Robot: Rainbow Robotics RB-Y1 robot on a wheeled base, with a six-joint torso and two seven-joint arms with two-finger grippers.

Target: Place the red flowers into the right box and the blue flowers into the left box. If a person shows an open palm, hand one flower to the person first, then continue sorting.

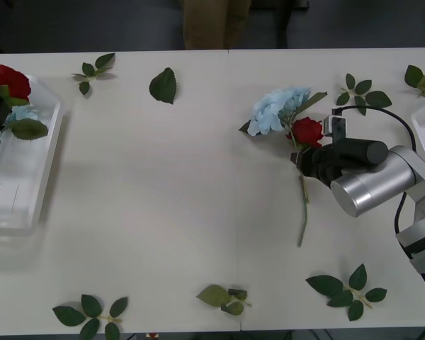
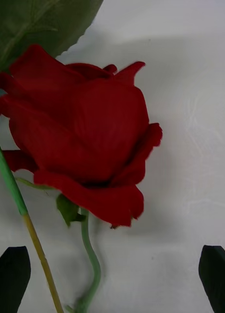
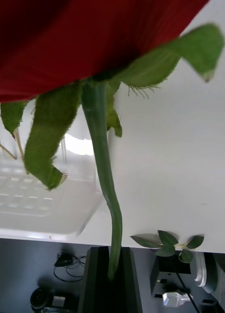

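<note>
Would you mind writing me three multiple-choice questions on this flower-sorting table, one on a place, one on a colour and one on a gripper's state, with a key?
1. Where does the loose blue flower lie?
A. Beside a red rose, near the right gripper
B. In the left box
C. At the table's front edge

2. What colour is the flower head held above the left box?
A. Blue
B. Red
C. White

3. How does the left gripper stand?
A. Wide open
B. Shut on nothing
C. Shut on a stem

Key: 1 A, the front view shows them touching. 2 B, a held red rose is there. 3 C, its black fingers pinch the green stem.
</note>
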